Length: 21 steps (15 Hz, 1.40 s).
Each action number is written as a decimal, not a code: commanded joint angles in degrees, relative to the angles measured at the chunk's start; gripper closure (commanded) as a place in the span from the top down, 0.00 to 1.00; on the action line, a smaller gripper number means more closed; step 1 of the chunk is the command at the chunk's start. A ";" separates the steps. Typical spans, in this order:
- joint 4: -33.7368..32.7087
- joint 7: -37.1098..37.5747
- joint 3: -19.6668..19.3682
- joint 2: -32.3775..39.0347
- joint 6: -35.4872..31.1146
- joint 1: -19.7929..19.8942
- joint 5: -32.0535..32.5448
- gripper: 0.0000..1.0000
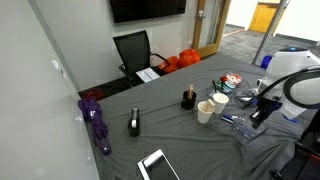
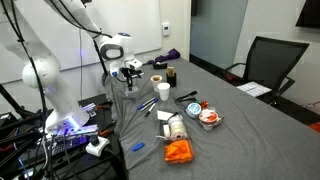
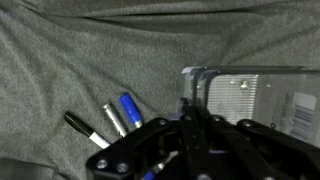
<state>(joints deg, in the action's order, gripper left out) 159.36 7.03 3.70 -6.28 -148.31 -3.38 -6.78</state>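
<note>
You're seemingly gripping the box by its rim, jaws closed on it; the pens are lying loose on the cloth just beside.

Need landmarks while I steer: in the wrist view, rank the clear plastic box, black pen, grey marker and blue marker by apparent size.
1. clear plastic box, largest by far
2. black pen
3. grey marker and blue marker: they look alike, and the gripper hides their ends, so unranked.
</note>
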 commanded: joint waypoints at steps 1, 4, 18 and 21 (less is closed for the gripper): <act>-0.04 2.67 0.75 1.52 -0.25 -0.17 1.86 0.02; -0.04 4.86 0.98 2.42 -0.45 -0.07 3.60 0.02; -0.20 6.05 0.69 2.25 -0.05 -0.24 4.98 0.07; -0.40 5.11 0.45 2.73 -0.18 -0.22 4.08 0.02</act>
<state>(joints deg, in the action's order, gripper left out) 159.21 13.12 4.33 -4.00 -148.47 -3.70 -1.78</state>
